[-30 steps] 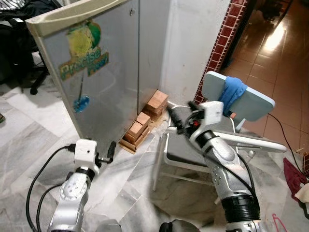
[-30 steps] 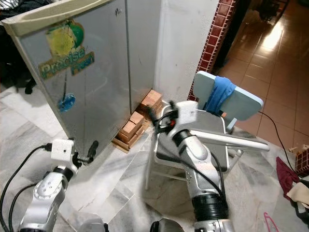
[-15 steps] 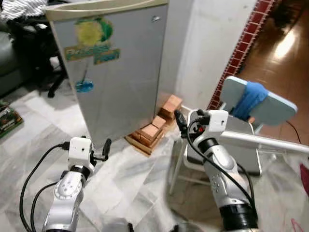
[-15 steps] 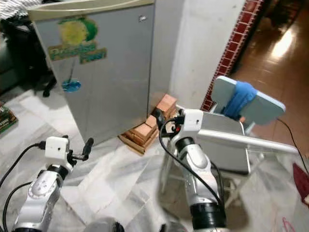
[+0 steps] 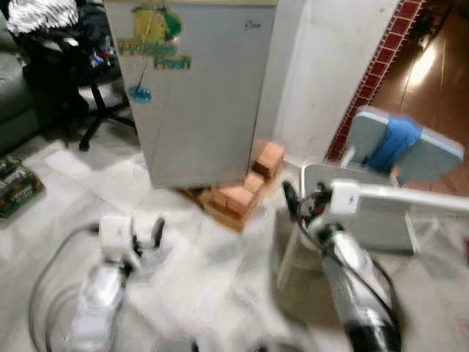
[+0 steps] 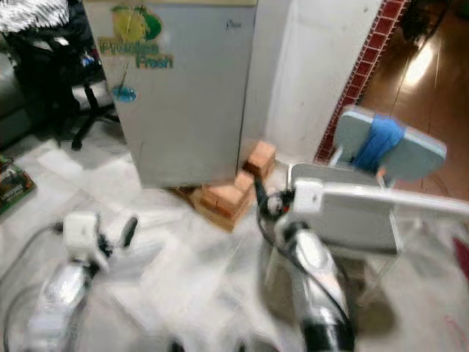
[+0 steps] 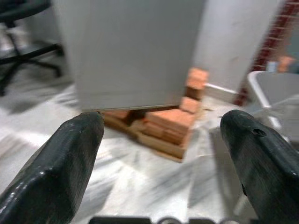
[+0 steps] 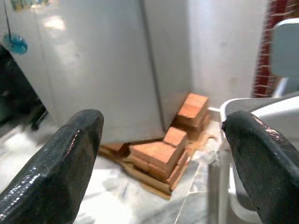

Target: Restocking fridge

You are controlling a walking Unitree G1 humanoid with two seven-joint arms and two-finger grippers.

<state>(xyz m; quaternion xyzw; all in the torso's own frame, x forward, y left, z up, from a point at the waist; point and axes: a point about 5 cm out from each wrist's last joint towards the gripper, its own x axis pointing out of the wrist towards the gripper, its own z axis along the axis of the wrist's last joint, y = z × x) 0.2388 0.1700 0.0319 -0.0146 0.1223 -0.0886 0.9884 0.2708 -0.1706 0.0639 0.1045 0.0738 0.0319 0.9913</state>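
Approach to the closed fridge, both tools empty.

The fridge (image 5: 198,95) stands closed against the white wall, propped on stacked bricks (image 5: 242,192), with a grey chair (image 6: 366,213) beside it on the robot's right. The left tool (image 7: 163,154) and the right tool (image 8: 163,154) are both spread wide and carry nothing, each aimed at the fridge's lower front. To do this step well, finish turning square to the door, halt until the blurred head views settle, then bring one tool to the door's opening edge, keeping the right arm clear of the chair. Against the frame one second back, the fridge front now faces the camera more squarely and sits higher in view; the camera has swung, not the fridge.
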